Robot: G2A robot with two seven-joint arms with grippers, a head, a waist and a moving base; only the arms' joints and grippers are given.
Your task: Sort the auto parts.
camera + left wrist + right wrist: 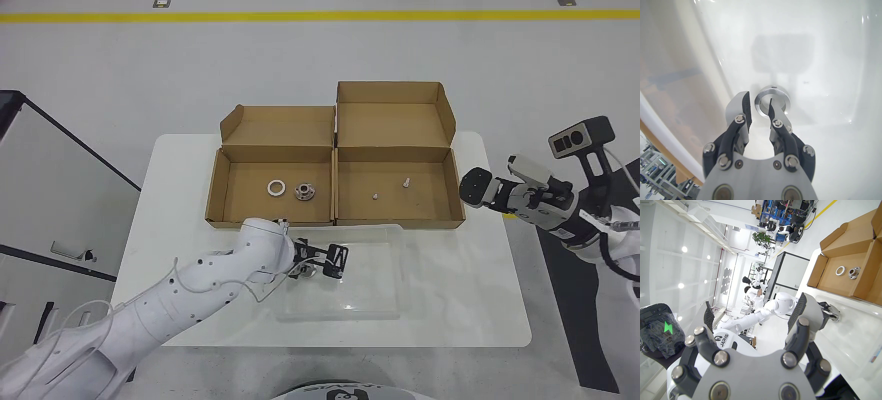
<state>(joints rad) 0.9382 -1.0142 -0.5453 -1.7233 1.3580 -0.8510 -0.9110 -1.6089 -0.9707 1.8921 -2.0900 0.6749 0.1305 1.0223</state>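
**Four parts boxed, one ring left to lift**

A metal ring (772, 89) lies flat in the clear tray (370, 285). The left gripper (758, 98) straddles its wall, jaws narrowly apart and not yet pinching. Already sorted are a ring (276, 187) and a hub (304, 190) in the left box (215, 190), and two screws (406, 183) in the right box (452, 190). The right gripper (755, 302) hangs beyond the worktop (480, 300) edge, jaws wide and empty.

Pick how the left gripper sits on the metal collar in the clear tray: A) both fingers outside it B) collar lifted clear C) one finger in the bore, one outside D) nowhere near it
C: on the left gripper, one finger dips into the metal collar's bore, the other stands outside its wall.
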